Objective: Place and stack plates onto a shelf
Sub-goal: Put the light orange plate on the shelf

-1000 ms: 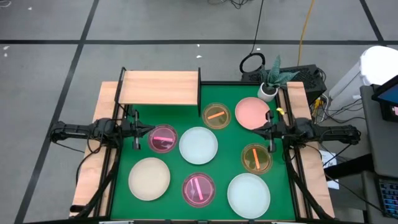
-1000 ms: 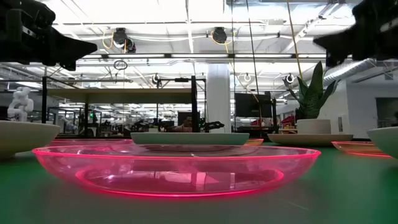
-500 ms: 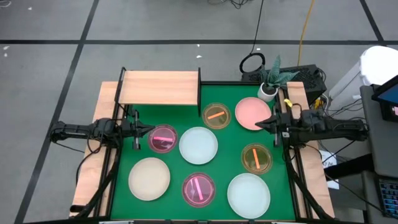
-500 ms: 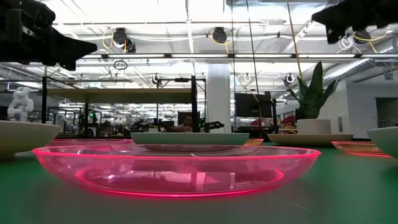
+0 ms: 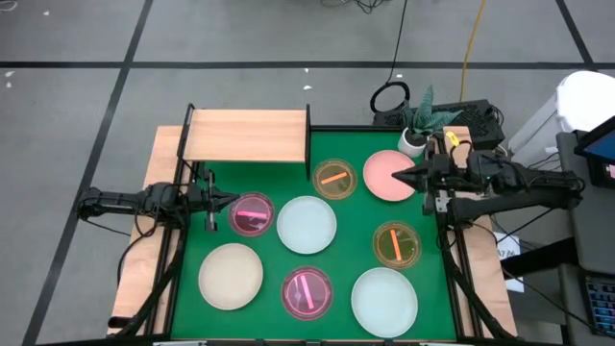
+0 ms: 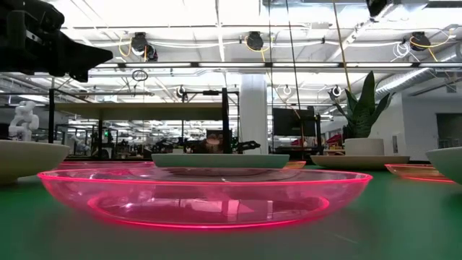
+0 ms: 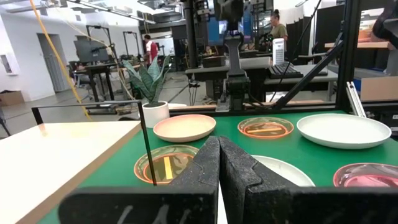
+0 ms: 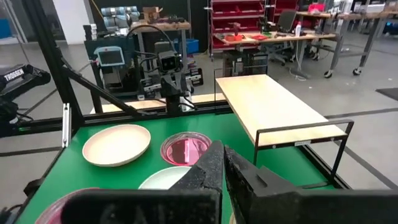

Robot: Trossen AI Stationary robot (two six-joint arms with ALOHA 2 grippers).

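Only the high view shows all eight plates on the green tabletop [image 5: 360,226] and the shelf [image 5: 245,135] bare at its far-left corner. The right hand [image 5: 402,177] — fingers pressed together — hangs over the pink plate [image 5: 386,175]. The left hand [image 5: 231,201], also pressed together, sits beside the magenta plate [image 5: 252,214].

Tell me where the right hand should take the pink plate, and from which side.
Take the pink plate by its raised rim on the edge facing the right hand, which hangs shut high above the plate. The plate lies flat on the green table, so only the thin lip offers a pinch. Probably open first, then put one finger over the lip and one under it, coming in low from the right.
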